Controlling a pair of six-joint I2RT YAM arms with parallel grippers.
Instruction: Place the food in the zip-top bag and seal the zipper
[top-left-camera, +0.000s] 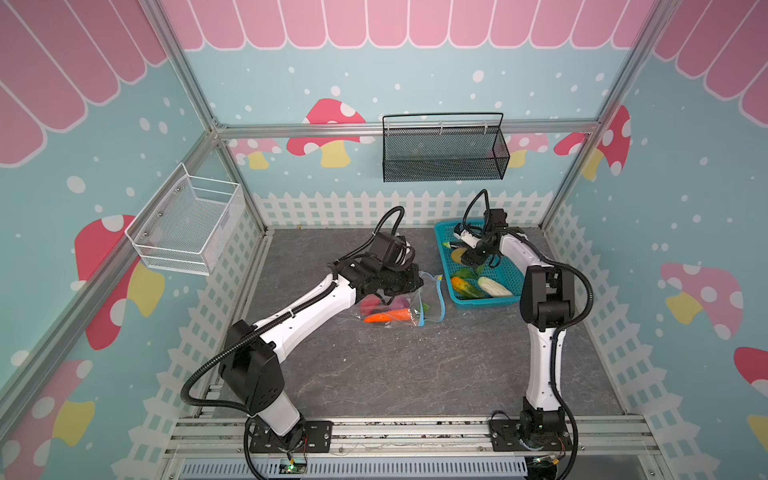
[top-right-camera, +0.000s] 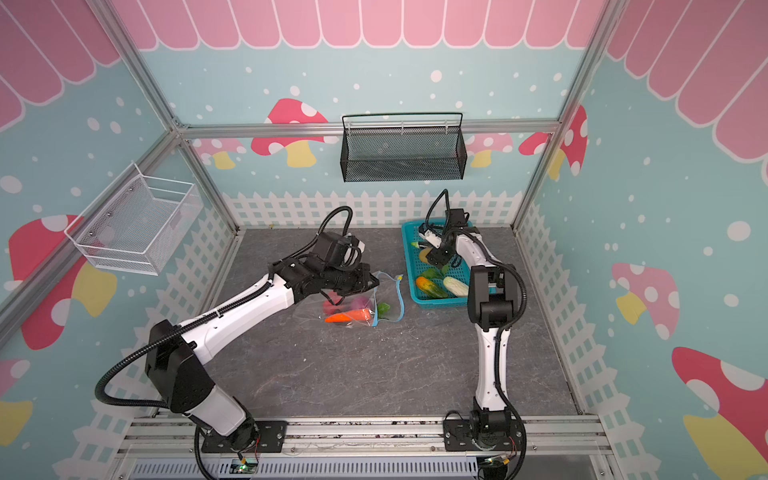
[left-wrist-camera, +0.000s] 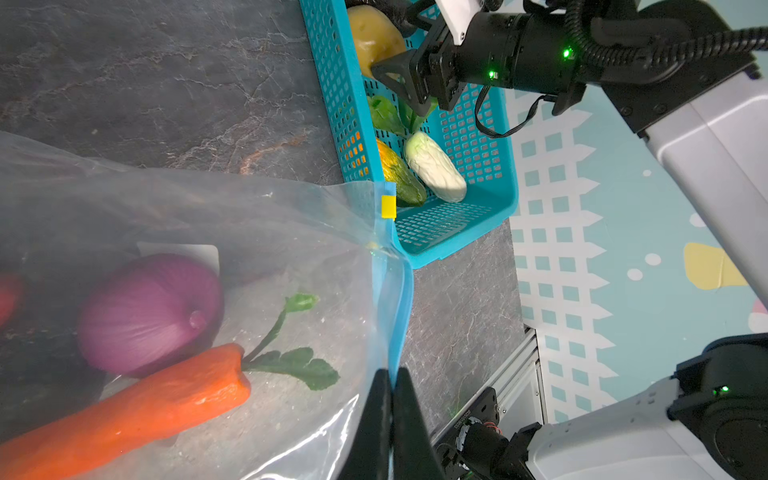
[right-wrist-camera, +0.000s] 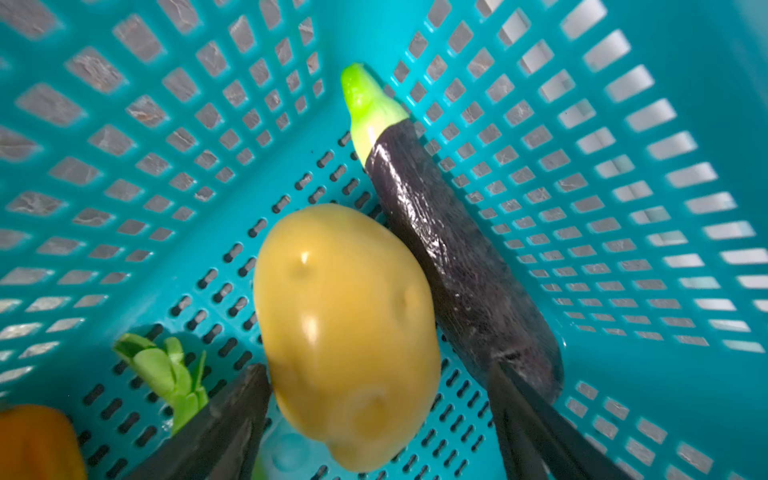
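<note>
The clear zip-top bag (top-left-camera: 395, 303) (left-wrist-camera: 257, 232) lies on the grey table left of the turquoise basket (top-left-camera: 511, 272). In it are an orange carrot (left-wrist-camera: 137, 407), a purple onion (left-wrist-camera: 149, 311) and a red piece (left-wrist-camera: 8, 295). My left gripper (left-wrist-camera: 392, 374) (top-left-camera: 417, 282) is shut on the light blue zipper (left-wrist-camera: 390, 291), away from its yellow slider (left-wrist-camera: 388, 206). My right gripper (right-wrist-camera: 376, 370) (top-left-camera: 469, 259) is down in the basket, open, its fingers either side of a yellow potato-like piece (right-wrist-camera: 345, 332). A dark eggplant (right-wrist-camera: 457, 257) lies beside that piece.
The basket also holds a white leafy radish (top-left-camera: 494, 286), an orange-and-green piece (top-left-camera: 463, 286) and green leaves (right-wrist-camera: 166, 370). A black mesh basket (top-left-camera: 444, 153) hangs on the back wall. A white wire basket (top-left-camera: 187, 228) hangs on the left wall.
</note>
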